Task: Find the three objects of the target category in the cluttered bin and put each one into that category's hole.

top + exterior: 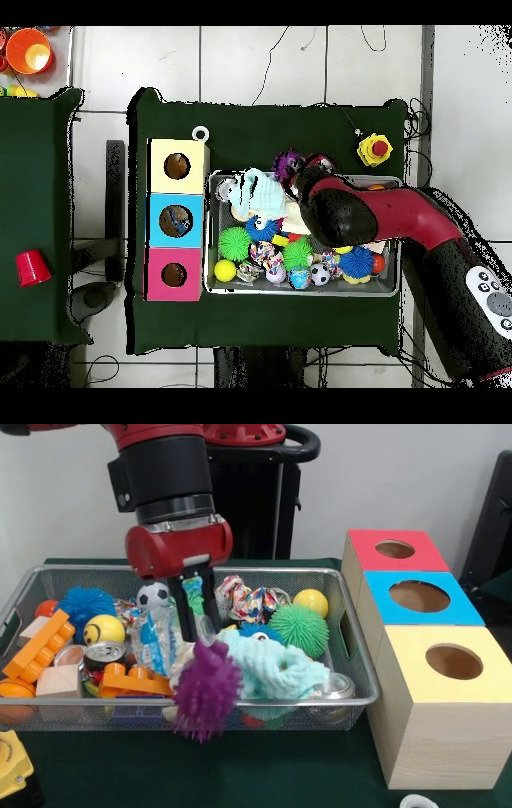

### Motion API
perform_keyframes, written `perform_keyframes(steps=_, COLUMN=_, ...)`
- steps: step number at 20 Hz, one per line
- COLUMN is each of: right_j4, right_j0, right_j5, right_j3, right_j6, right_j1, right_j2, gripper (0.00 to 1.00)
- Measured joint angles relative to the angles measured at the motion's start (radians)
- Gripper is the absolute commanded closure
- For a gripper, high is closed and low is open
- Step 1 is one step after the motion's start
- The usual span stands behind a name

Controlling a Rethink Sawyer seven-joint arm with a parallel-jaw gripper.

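From the front, I can see my gripper [200,628] held above the wire bin [352,664], near its front edge, and its fingertips show at the top of the purple spiky ball [206,692] they hold. In the overhead view the arm [400,215] covers the right part of the bin, hiding much of what lies there.

The purple spiky ball hangs just below and in front of the gripper, at the bin's near wall, in front of and above the light teal knitted cloth [276,664]. It is lifted off the pile.

I count three spiky balls from the front: the purple one, a green one [298,628] right of the gripper, and a blue one [86,604] at the far left. There are two yellow smooth balls [104,630], one with a face, and one small soccer ball [153,594] just left of the gripper.

Right of the bin stand three wooden boxes, each with one round hole: red [394,550] farthest, blue [419,596] between, yellow [453,662] nearest.
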Motion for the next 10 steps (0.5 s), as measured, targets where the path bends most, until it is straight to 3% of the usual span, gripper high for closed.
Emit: perform_keyframes(steps=10, right_j4=-0.009, right_j0=-0.024, right_j5=0.0, right_j3=-0.035, right_j6=0.0, right_j1=0.011, right_j2=0.0, gripper=1.0)
